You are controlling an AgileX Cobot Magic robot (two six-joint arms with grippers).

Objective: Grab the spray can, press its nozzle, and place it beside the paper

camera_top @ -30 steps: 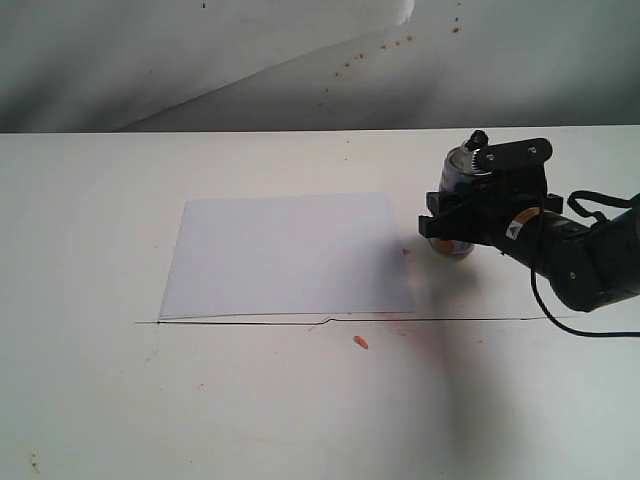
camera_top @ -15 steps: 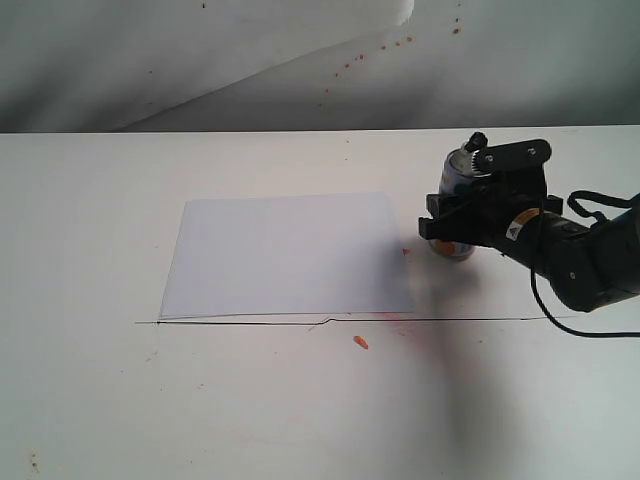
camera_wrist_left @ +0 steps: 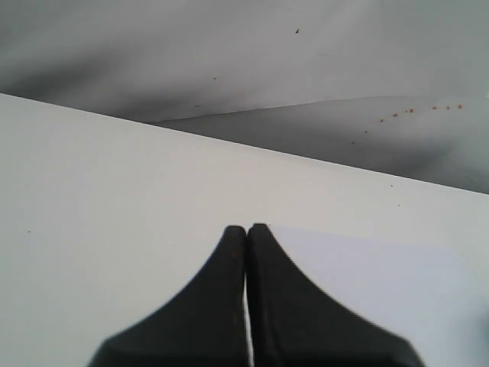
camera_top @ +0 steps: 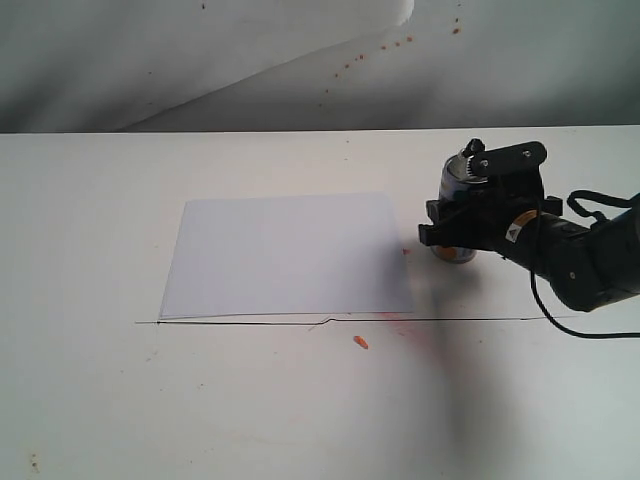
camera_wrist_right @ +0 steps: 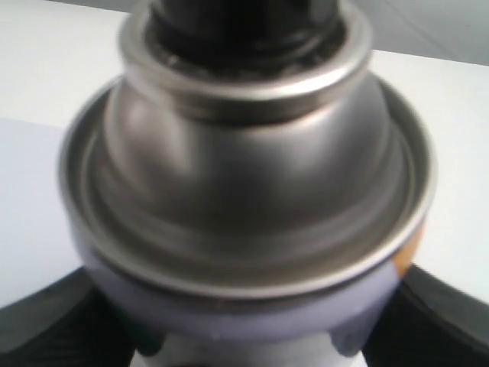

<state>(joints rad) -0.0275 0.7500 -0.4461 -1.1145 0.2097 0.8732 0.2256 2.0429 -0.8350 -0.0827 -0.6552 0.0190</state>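
The spray can (camera_top: 453, 252) stands upright just right of the paper (camera_top: 285, 250), its base at or just above the table; I cannot tell which. My right gripper (camera_top: 455, 222) is shut on the can's body, and the black nozzle (camera_top: 474, 147) pokes out above it. In the right wrist view the shiny metal dome (camera_wrist_right: 244, 160) fills the frame, with the nozzle (camera_wrist_right: 244, 23) at its tip and a dark finger (camera_wrist_right: 46, 329) on each side. My left gripper (camera_wrist_left: 247, 229) is shut and empty over the table beside the paper (camera_wrist_left: 367, 267). It does not show in the exterior view.
A thin dark line (camera_top: 350, 320) runs across the white table along the paper's near edge. Orange stains (camera_top: 361, 342) lie near it. The right arm's black cable (camera_top: 560, 322) loops onto the table. A grey backdrop (camera_top: 300, 60) with orange spatter rises behind.
My right gripper has sunk a little and shifted slightly towards the paper, carrying the can with it. The left gripper's earlier state is not shown.
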